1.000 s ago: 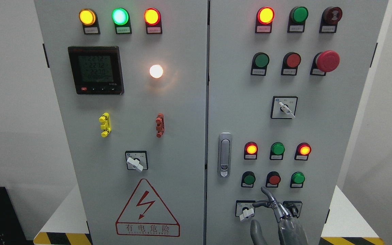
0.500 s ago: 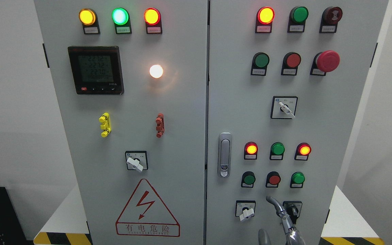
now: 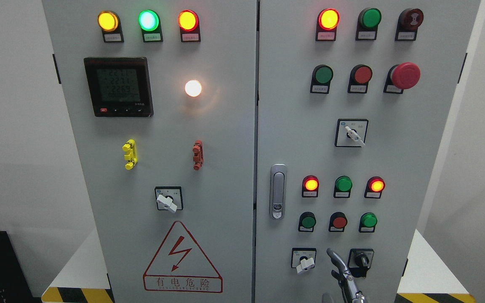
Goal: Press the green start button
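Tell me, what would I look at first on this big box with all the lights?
Probably the glowing lamps: the bright green lamp between two orange ones at the upper left, and the white light beside the meter screen. Next, the big red mushroom button at the upper right and the lightning warning triangle at the bottom.

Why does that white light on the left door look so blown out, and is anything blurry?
Head view: the white lamp is overexposed, spilling a warm halo onto the grey door; the small labels under the buttons are too soft to read; the right hand at the bottom edge is cropped and slightly soft.
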